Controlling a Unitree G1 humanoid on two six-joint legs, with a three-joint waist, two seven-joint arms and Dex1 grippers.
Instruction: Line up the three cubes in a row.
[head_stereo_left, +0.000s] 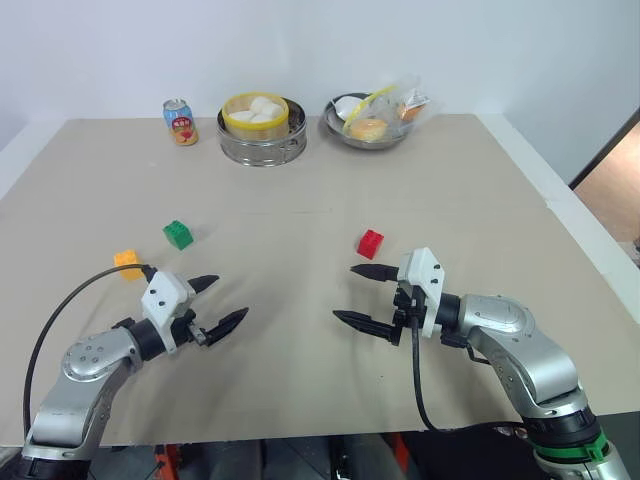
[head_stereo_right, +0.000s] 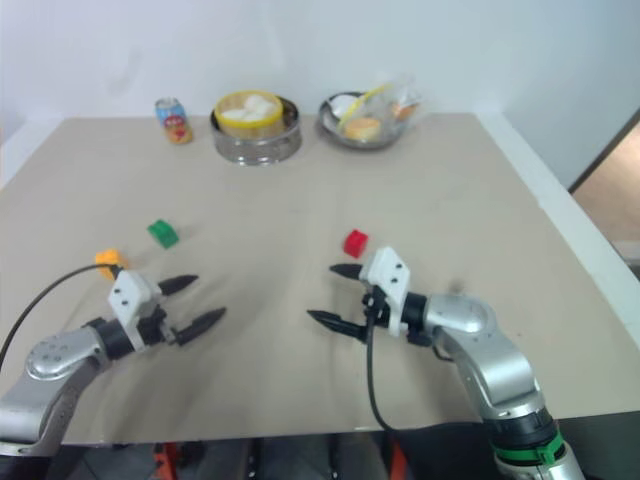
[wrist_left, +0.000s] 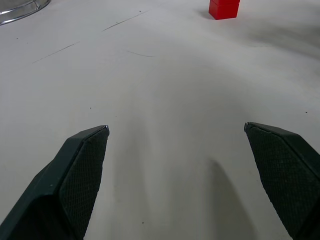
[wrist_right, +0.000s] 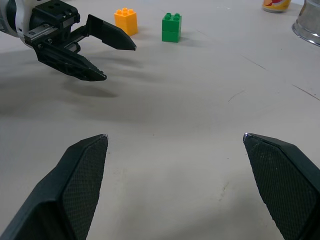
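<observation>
Both pincers, left gripper and right gripper, hang spread wide with nothing between them. Red cube sits just off the right one at twelve o'clock; green cube and yellow-orange cube lie near the left. I'd drop squarely over red, then set it beside green.

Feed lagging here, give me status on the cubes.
Both jaws open, empty. Red cube, green cube, orange cube apart on the table, no row yet. Nothing in the way.
</observation>
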